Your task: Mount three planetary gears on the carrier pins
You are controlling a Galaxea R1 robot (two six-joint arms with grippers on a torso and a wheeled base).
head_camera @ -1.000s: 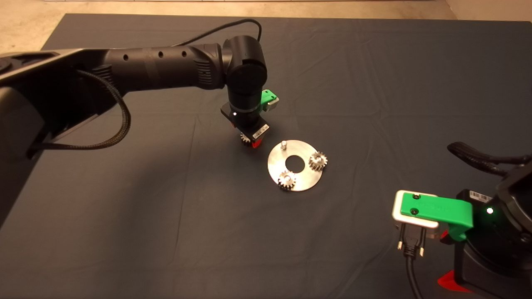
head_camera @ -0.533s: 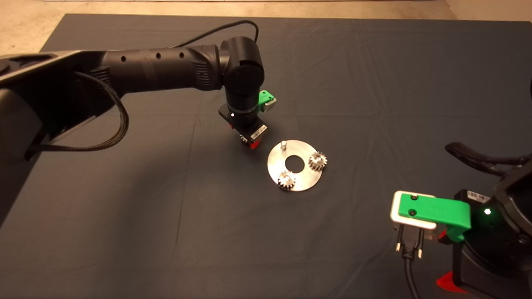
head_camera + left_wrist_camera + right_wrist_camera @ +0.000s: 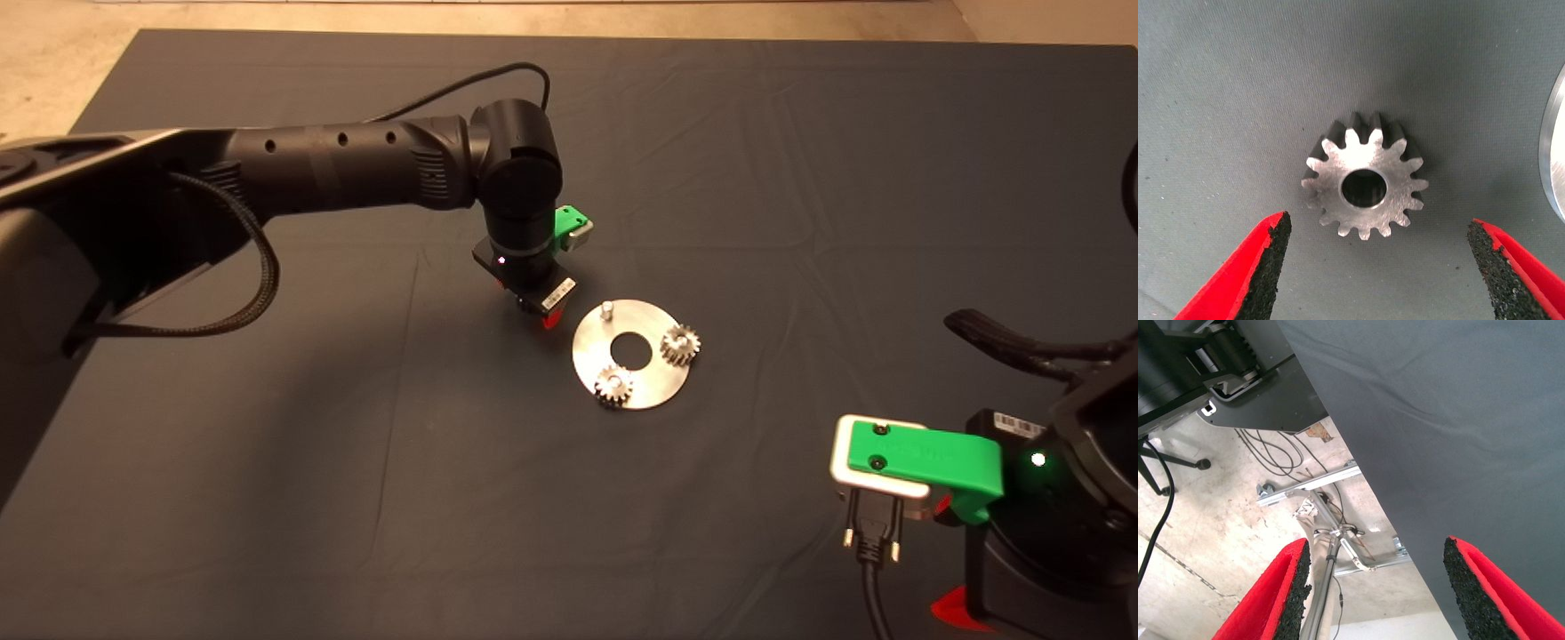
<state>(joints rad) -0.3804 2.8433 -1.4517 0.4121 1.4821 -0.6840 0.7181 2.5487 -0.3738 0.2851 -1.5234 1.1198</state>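
Hovering now directly over the third gear (image 3: 1365, 184), my left end effector (image 3: 544, 313) has shifted slightly right toward the disc (image 3: 647, 388) at centre frame, fingers spread wide; right end effector (image 3: 949, 609) stays parked lower right, fingers apart.

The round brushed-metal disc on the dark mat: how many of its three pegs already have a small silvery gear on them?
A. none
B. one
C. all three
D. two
D: on the round brushed-metal disc, two small silvery gears sit on pegs, while the third peg stands bare; the last gear lies flat on the mat between the left gripper's open fingers.
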